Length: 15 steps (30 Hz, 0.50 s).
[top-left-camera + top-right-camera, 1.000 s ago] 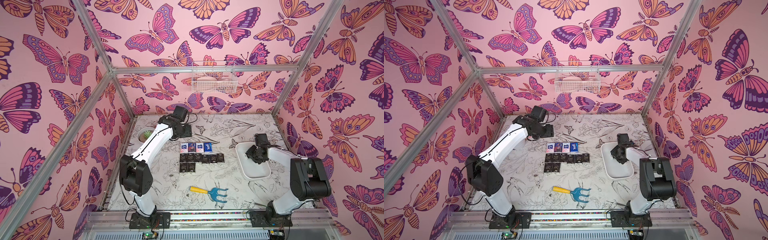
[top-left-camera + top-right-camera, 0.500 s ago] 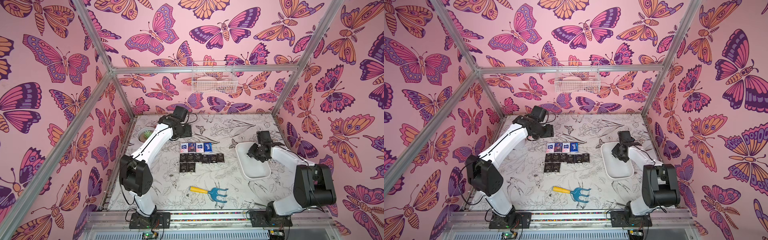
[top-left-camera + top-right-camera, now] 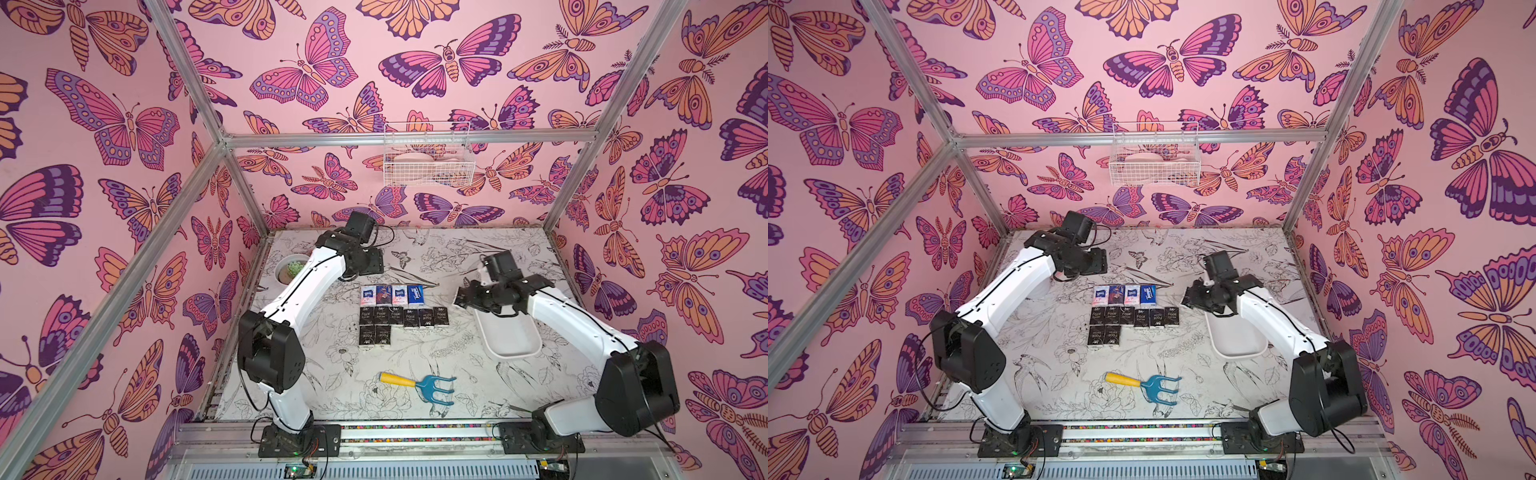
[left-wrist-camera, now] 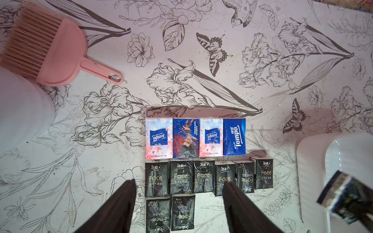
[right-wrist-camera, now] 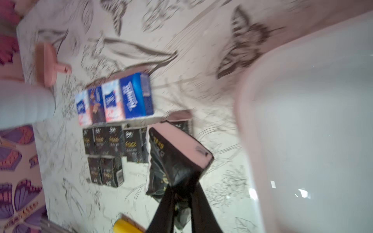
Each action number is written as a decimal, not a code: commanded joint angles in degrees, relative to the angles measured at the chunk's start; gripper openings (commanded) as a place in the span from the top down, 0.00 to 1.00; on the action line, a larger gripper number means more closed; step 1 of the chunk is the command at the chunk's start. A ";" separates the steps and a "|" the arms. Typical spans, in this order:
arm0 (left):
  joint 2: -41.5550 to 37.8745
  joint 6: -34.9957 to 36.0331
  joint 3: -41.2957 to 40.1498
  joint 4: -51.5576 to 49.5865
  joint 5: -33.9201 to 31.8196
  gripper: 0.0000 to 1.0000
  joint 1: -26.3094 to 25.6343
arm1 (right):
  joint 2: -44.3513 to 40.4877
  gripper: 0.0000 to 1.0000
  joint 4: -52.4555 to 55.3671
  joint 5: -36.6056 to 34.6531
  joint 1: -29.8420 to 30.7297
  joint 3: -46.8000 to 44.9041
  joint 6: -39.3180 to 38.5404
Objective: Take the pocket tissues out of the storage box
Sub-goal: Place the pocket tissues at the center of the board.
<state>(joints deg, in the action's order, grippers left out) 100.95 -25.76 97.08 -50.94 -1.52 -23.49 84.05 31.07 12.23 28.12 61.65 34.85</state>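
Several pocket tissues (image 3: 399,316) (image 3: 1129,316) lie in rows on the table: blue and white ones behind, black "Face" ones in front. The white storage box (image 3: 509,340) (image 3: 1237,336) stands to their right, its far end hidden under my right arm. My right gripper (image 3: 461,298) (image 5: 184,187) is shut on one black packet (image 5: 173,157) (image 4: 341,199), held in the air by the box's left rim (image 5: 302,121). Over the rows hangs my left gripper (image 4: 179,182) (image 3: 368,266), open, with nothing between its fingers.
A pink hand brush (image 4: 50,54) lies at the back left beside a white plant pot (image 3: 291,270). A blue garden fork with a yellow handle (image 3: 419,384) lies near the front. A white wire basket (image 3: 428,156) hangs on the back wall.
My right gripper has closed on a black packet inside the box, lifted it and swung left toward the rows. The left arm has not moved.
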 commanded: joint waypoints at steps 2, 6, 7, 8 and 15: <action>-1.88 -0.17 -0.41 -1.02 -1.03 0.26 0.27 | 5.25 0.81 -2.90 5.14 10.21 0.45 0.66; -2.31 -0.32 -0.41 -1.45 -1.49 0.26 0.28 | 11.05 0.80 -7.87 4.98 15.51 0.14 3.69; -2.57 -0.34 -0.40 -1.51 -1.57 0.26 0.27 | 12.28 0.80 -9.16 5.27 16.11 -0.01 4.36; -2.69 -0.26 -0.40 -1.60 -1.64 0.26 0.26 | 13.16 0.80 -10.38 5.72 16.54 -0.20 4.88; -3.47 0.09 -0.31 -2.12 -2.17 0.26 0.21 | 20.59 0.78 -13.48 7.31 19.31 1.36 6.15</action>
<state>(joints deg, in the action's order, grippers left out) 99.31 -25.96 97.08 -51.20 -2.63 -23.49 102.85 19.40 18.35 46.33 61.56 39.66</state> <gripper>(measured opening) 0.742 0.220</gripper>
